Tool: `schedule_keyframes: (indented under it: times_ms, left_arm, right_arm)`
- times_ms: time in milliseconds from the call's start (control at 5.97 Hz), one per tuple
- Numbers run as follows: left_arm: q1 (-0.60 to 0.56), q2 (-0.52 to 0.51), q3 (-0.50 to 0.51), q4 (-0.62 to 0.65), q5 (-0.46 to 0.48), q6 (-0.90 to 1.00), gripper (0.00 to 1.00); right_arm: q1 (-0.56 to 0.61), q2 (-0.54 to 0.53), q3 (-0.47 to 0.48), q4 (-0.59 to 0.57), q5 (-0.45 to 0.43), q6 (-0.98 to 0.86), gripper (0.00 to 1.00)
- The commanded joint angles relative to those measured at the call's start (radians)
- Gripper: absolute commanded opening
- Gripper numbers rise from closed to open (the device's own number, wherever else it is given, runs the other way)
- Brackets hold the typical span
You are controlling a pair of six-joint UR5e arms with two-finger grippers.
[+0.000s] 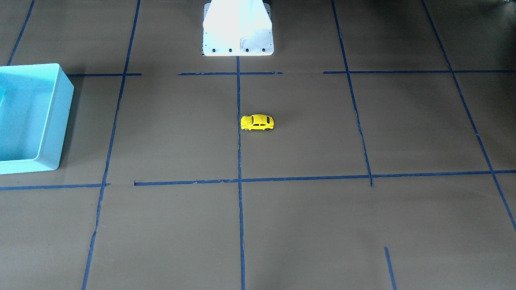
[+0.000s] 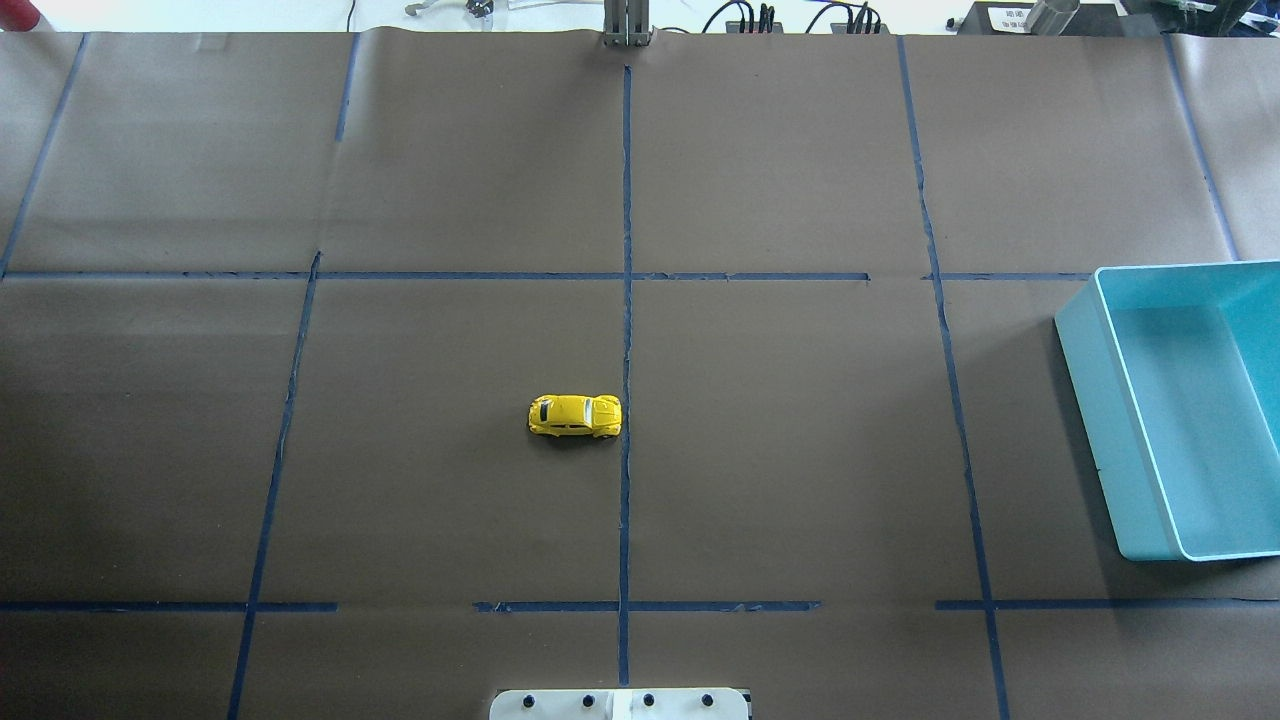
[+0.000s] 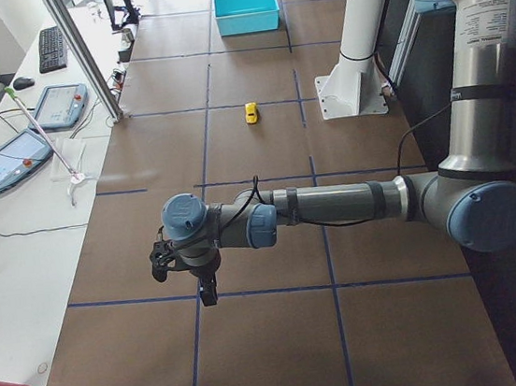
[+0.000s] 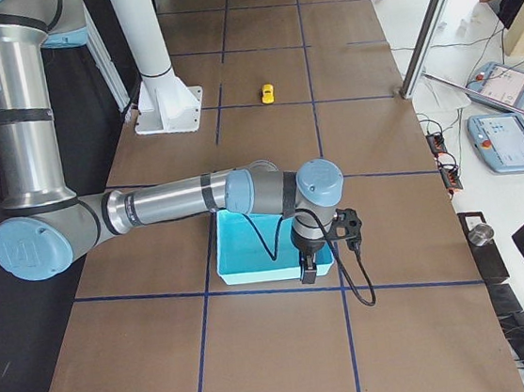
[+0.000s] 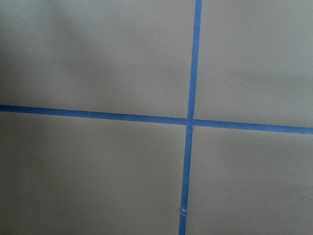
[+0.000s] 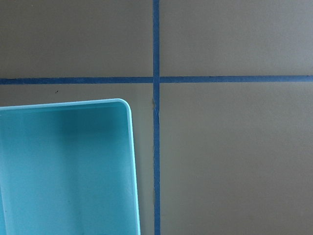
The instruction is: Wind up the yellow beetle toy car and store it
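Both arms are shiny silver tubes joined by fat round joints with light-blue caps. The left arm (image 3: pixel 335 207) has a thin black cable strapped along it, and its left gripper (image 3: pixel 204 289) is black. The right arm (image 4: pixel 168 202) ends in a black right gripper (image 4: pixel 306 268) with a looping black cable. The white post (image 4: pixel 146 48) sits on a white foot plate (image 1: pixel 225 45) with four dark bolts.

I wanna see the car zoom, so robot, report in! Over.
Left gripper far from the car, right gripper over the bin corner; open or shut, cannot tell. Car on its wheels mid-table, untouched. Nothing seen in the way.
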Motion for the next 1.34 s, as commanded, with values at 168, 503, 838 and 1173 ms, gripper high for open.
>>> schedule_keyframes:
  times_ms: [168, 503, 838, 1173]
  left_arm:
    - [0.000, 0.000, 0.003, 0.003, 0.000, -0.009, 1.00]
    - [0.005, -0.002, -0.005, 0.002, 0.006, -0.003, 1.00]
    - [0.058, -0.002, -0.070, 0.003, 0.005, -0.012, 1.00]
    - [0.184, -0.003, -0.167, 0.002, 0.009, -0.009, 1.00]
  right_arm:
    - [0.000, 0.001, 0.000, 0.000, 0.000, 0.000, 1.00]
    - [0.000, -0.001, 0.000, -0.001, 0.000, 0.000, 1.00]
    - [0.000, 0.002, 0.009, -0.001, 0.002, 0.000, 1.00]
    - [0.000, 0.002, 0.020, -0.001, 0.003, 0.000, 1.00]
